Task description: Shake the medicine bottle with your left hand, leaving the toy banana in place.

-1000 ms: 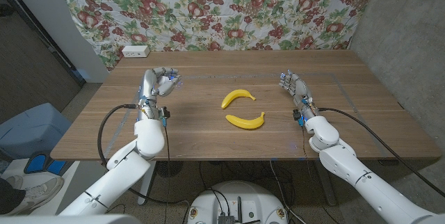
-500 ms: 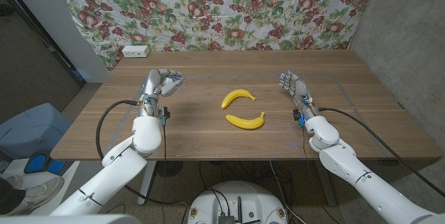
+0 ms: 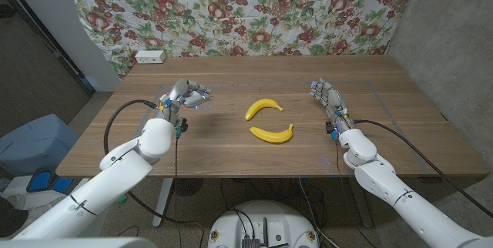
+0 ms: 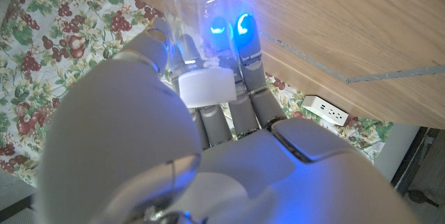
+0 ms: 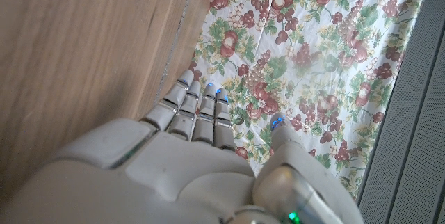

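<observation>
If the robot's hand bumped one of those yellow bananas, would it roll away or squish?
Probably neither. The toy bananas are curved and lie on their sides on the table, so a bumped one would likely spin or slide, not roll. They look smooth and evenly yellow like moulded plastic, so probably light and firm.

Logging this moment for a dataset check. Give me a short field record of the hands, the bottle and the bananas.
left robot hand: grips the medicine bottle, clear body, white cap
right robot hand: holds nothing, fingers extended
toy bananas: two, yellow, mid-table, untouched
table: wood
backdrop: fruit-print cloth
</observation>
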Motion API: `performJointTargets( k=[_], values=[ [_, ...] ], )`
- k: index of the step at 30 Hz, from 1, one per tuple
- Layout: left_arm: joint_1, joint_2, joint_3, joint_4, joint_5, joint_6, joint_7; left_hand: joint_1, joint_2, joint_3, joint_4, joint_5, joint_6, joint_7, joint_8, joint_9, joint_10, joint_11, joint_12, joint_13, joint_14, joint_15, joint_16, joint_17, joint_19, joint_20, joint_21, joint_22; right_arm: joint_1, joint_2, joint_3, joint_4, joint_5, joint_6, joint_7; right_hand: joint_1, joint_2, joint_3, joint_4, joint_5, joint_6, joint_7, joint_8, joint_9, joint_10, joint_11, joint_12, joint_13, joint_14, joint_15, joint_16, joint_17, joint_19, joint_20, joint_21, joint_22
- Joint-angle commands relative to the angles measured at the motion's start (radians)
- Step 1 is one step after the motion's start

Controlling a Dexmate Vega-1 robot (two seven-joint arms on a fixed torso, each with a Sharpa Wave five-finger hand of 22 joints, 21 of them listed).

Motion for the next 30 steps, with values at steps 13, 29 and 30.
performJointTargets(
  k=[13,29,30],
  values=[
    [0.02,0.022,0.016,-0.008,-0.027,-0.014,0.1,0.159,0.159,0.009,-0.002,0.004,0.0,0.0,-0.006,0.003,0.004,0.001,-0.002,0.009,0.228,-0.282,0.001,0.059,-0.005,-0.131,0.007,0.0,-0.018,-0.006,0.008,-0.015,0.0,0.012,0.0,-0.007,0.0,0.003,-0.006,-0.004,0.001,0.004,0.002,0.003,0.004,0.003,0.003,-0.001,0.009,-0.003,-0.001,0.001,0.012,-0.002,-0.01,0.002],
    [0.035,-0.255,0.036,0.219,0.179,-0.43,0.528,0.158,0.159,0.011,-0.002,0.004,0.002,-0.001,-0.005,0.003,0.007,0.001,0.0,0.016,0.231,-0.282,0.005,0.067,-0.004,-0.132,0.009,0.0,0.002,0.001,-0.002,-0.009,-0.009,-0.002,-0.003,-0.007,0.0,0.003,-0.007,-0.004,0.001,0.004,0.002,0.003,0.003,0.004,0.003,-0.001,0.007,-0.001,-0.003,0.0,0.013,-0.002,-0.015,0.003],
    [0.035,-0.259,0.034,0.221,0.182,-0.432,0.525,0.158,0.159,0.011,-0.002,0.004,0.001,-0.001,-0.005,0.003,0.007,0.001,0.0,0.016,0.231,-0.282,0.004,0.066,-0.004,-0.131,0.009,0.0,0.002,0.001,-0.003,-0.009,-0.009,-0.002,-0.003,-0.007,0.0,0.003,-0.007,-0.004,0.001,0.004,0.002,0.003,0.003,0.003,0.002,-0.001,0.007,0.0,-0.003,0.0,0.013,-0.002,-0.015,0.003]
  ],
)
